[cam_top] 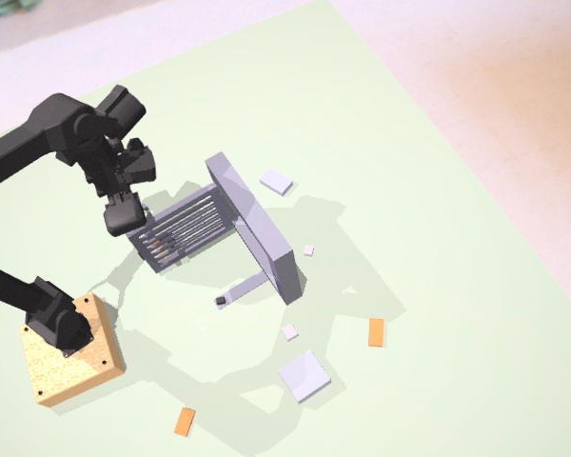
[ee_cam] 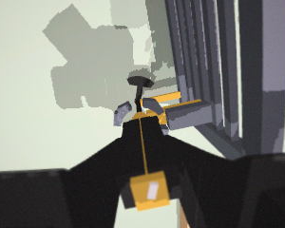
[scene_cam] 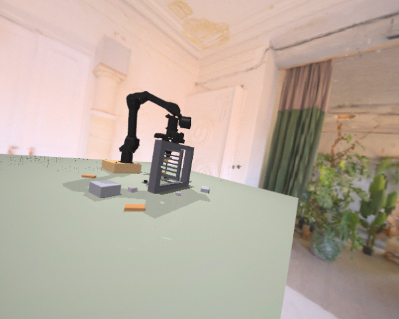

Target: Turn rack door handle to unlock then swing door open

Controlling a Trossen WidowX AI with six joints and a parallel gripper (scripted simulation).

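Note:
The slatted grey door (cam_top: 195, 249) (ee_cam: 252, 71) stands wide open, at roughly a right angle to the upright grey frame (cam_top: 252, 211) (scene_cam: 154, 168). My gripper (ee_cam: 143, 142) is shut on the handle (ee_cam: 140, 90) at the door's free edge. Its grey fingertips are on either side of the handle, which shows as a dark post with a round dark end. Orange parts (ee_cam: 167, 97) lie between the handle and the door; the handle's exact turn is hard to tell. In the top view the fingertips are hidden below the gripper body.
A low grey strip with a black stub (cam_top: 220, 300) runs out from the frame's foot. Grey blocks (cam_top: 305, 376) (cam_top: 276, 181), small pale cubes (cam_top: 289, 331) (cam_top: 308, 250) and orange blocks (cam_top: 376, 332) (cam_top: 185, 421) lie on the table. The arm's wooden base (cam_top: 79, 368) is left of the strip.

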